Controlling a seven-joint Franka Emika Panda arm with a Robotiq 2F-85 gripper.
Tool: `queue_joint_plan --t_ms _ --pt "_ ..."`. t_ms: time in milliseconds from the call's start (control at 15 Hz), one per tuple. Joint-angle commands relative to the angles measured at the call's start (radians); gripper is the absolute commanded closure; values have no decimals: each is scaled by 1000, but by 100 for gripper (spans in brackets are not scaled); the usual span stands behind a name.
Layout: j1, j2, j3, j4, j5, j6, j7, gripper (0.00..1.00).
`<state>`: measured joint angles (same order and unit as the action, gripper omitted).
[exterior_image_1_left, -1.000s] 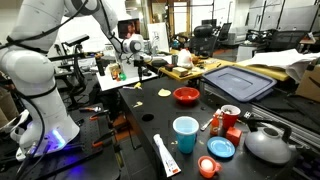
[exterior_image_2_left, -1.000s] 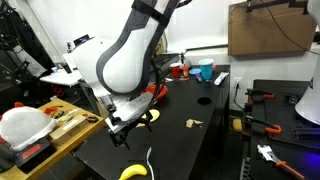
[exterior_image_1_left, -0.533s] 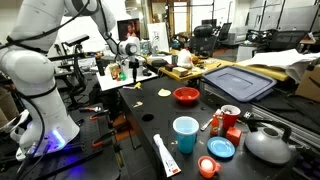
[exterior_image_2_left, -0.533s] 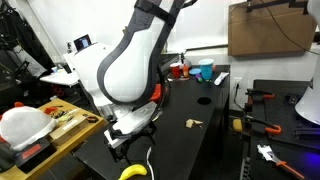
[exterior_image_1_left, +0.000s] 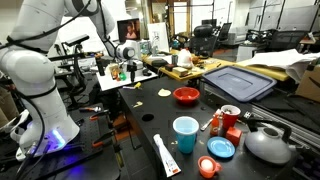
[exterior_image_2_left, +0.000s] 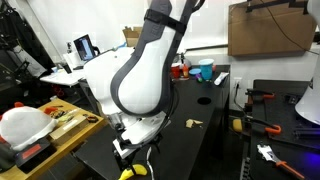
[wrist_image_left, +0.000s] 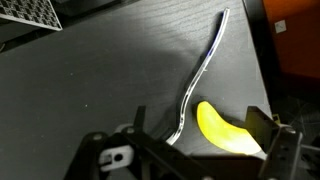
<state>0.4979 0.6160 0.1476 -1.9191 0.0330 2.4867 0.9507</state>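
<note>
Your gripper (wrist_image_left: 200, 116) hangs with its jaws wide apart, holding nothing. The yellow banana (wrist_image_left: 228, 132) lies below between them, and a thin silvery cord (wrist_image_left: 203, 62) runs ahead just beside it.

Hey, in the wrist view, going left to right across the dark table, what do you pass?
Perforated grey panel → thin silver strip → yellow banana-shaped piece → orange thing at the right edge.
</note>
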Motion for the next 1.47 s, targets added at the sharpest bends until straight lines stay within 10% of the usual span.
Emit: queue_joint_plan --t_ms 0,467,533,1200,1400 --pt "2 -14 6 -67 18 86 4 0" --pt "-1 3 6 -106 21 149 -15 0" --pt "-2 5 6 -107 22 152 -17 25" --pt "7 11 -2 -95 13 151 -31 95" --pt "9 7 -5 -89 8 149 -31 100"
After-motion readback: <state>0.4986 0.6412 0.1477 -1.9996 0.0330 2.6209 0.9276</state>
